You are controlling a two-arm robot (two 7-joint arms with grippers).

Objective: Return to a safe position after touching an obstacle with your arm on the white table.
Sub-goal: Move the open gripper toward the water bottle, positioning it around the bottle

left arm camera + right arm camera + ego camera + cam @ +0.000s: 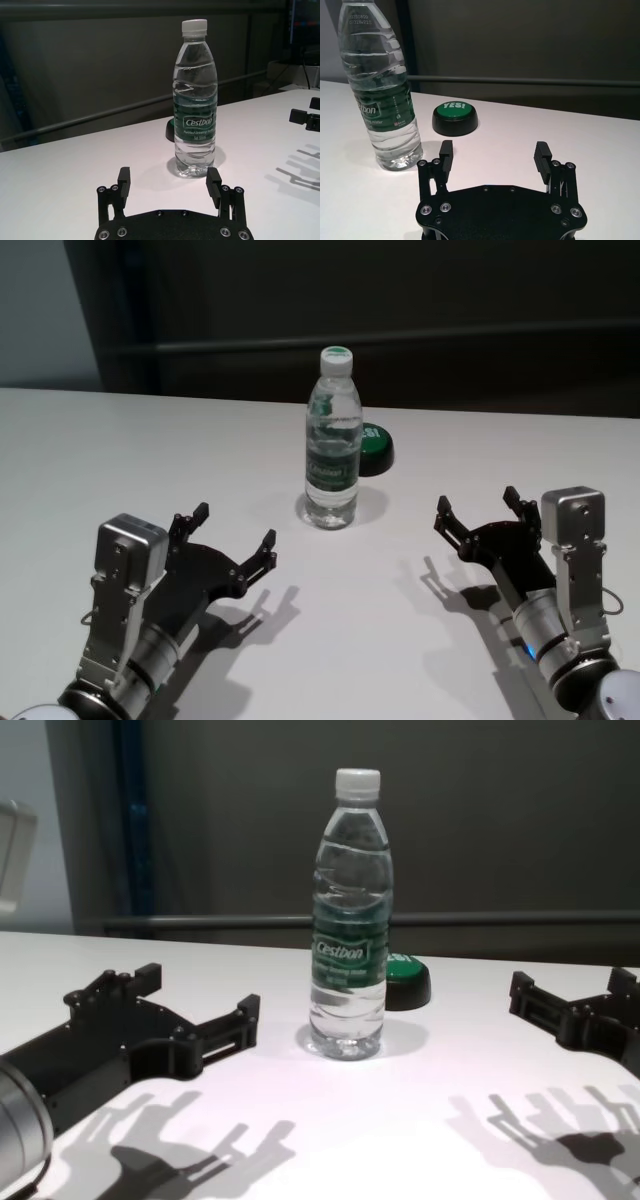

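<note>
bottle: the obstacle [332, 445], a tall clear water bottle with a white cap and green label, stands upright mid-table on the white table [120, 450], nothing touching it
button: a low black button with a green top [376, 446] sits just behind the bottle and to its right, close to its base
left gripper: the left gripper [232, 540] hovers low over the table, near and left of the bottle, fingers spread wide, holding nothing; the chest view shows its right finger's tip reaching toward the bottle's base with a clear gap between
right gripper: the right gripper [482, 512] sits near and right of the bottle, well apart from it, jaws wide and empty
stage: both arms look drawn back toward the robot's side, so this reads as the safe position or close to it
risk one: the left gripper is the closer one, and any sideways swing to the right would catch the bottle low and slide it or tip it
risk two: the bottle is tall on a narrow base, so a light knock high up topples it toward the button or lets it roll across the smooth top
risk three: the spread fingers are wider than a closed gripper, leaving less margin
safest line: straight back toward the near edge, away from the bottle
</note>
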